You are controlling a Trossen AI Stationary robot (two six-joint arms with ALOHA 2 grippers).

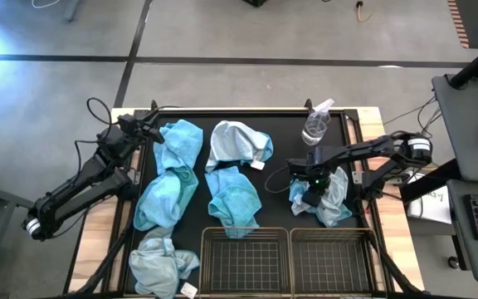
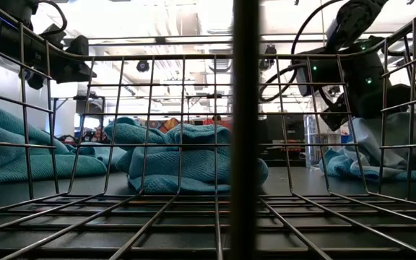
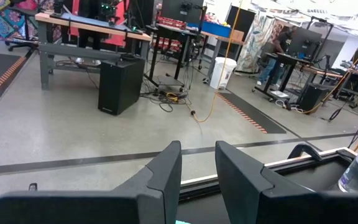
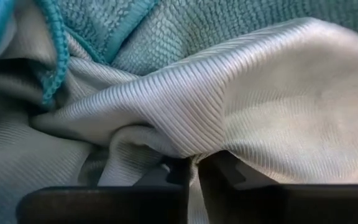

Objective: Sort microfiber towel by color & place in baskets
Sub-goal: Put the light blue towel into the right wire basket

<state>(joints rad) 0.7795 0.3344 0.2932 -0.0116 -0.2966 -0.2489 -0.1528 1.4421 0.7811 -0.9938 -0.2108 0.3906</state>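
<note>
Right gripper (image 1: 312, 188) clenched on a fold of the pale grey-blue microfiber towel (image 1: 332, 204), lying on the desk behind the right-hand bronze wire-mesh basket (image 1: 329, 259). Grasp step. Next, I judge: lift clear, carry over that basket.

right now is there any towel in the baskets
No, both baskets show only bare wire in the high view; the towels lie on the table.
</note>
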